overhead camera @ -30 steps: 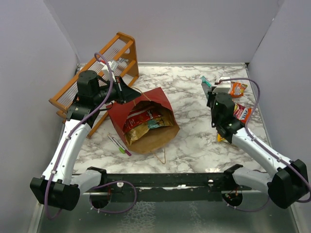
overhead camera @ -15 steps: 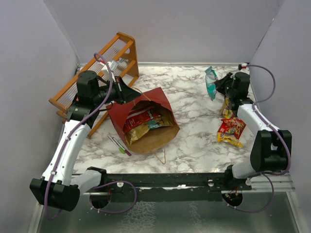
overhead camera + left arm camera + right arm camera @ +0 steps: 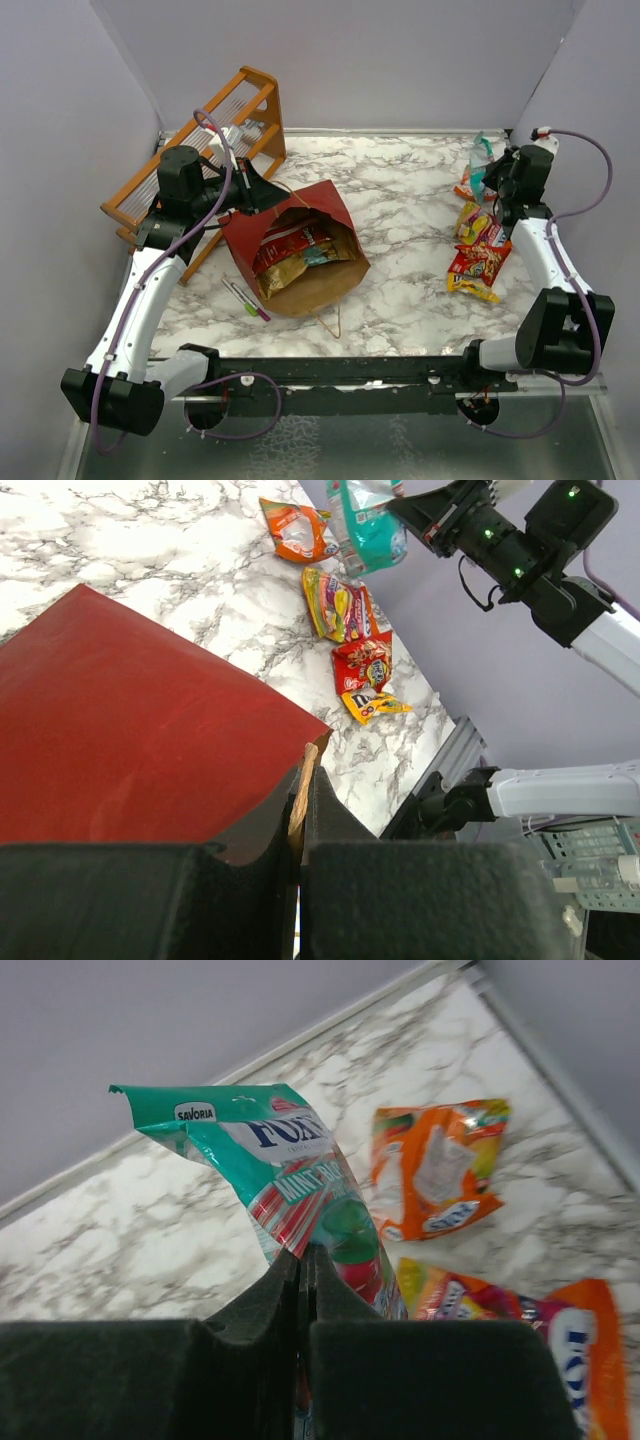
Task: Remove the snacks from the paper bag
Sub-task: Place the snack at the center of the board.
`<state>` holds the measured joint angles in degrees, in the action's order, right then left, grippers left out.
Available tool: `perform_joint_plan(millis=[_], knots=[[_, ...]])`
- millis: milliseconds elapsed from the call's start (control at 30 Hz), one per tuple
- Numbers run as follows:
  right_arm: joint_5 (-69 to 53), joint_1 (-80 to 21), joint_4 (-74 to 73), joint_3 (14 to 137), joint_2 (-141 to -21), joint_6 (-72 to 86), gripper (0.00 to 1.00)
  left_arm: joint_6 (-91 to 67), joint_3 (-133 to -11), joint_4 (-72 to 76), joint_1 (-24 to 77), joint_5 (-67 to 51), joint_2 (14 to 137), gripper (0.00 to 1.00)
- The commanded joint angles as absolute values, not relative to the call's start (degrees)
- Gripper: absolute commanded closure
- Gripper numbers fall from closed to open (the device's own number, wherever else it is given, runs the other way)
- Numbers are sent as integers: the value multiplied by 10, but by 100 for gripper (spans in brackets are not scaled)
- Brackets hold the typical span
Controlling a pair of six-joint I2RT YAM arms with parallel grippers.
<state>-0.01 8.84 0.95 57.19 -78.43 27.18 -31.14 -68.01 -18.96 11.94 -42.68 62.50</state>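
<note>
The dark red paper bag [image 3: 330,205] lies on its side, left of centre, its mouth toward the near edge. Inside it show a red snack [image 3: 288,240], a brown one [image 3: 283,272] and a teal one [image 3: 322,256]. My left gripper [image 3: 262,190] is shut on the bag's tan cord handle [image 3: 300,798] and holds it up. My right gripper [image 3: 303,1255] is shut on a teal snack [image 3: 290,1165], hanging above the far right corner [image 3: 482,152]. Below it lie an orange snack [image 3: 465,190], a yellow one [image 3: 472,222] and a red one [image 3: 480,262].
An orange wooden rack [image 3: 200,165] stands at the far left behind my left arm. Green and pink markers [image 3: 246,298] lie near the bag's mouth, and a loop handle [image 3: 330,320] trails on the marble. Grey walls close in the sides and back.
My right arm has swung from the right middle to the far right corner, carrying the teal snack over the snacks lying there. The left arm and the bag have not moved.
</note>
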Motion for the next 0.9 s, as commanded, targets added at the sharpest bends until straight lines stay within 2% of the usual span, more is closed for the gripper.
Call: perform_joint_plan(millis=[0, 267, 600, 800, 833, 867], knots=[[201, 89, -9, 603, -788, 122, 99, -302, -691, -192, 116, -437, 616, 100], [304, 87, 16, 582, -854, 57, 99, -304, -689, -197, 116, -435, 610, 100], [215, 65, -8, 572, -928, 123, 98, -317, -672, -184, 116, -433, 602, 100], [165, 53, 11, 538, -912, 134, 82, -318, -670, -185, 116, -432, 601, 100], [163, 52, 9, 537, -909, 133, 83, -319, -671, -186, 116, -432, 602, 100], [160, 51, 2, 539, -906, 137, 88, -318, -672, -186, 116, -432, 601, 100]])
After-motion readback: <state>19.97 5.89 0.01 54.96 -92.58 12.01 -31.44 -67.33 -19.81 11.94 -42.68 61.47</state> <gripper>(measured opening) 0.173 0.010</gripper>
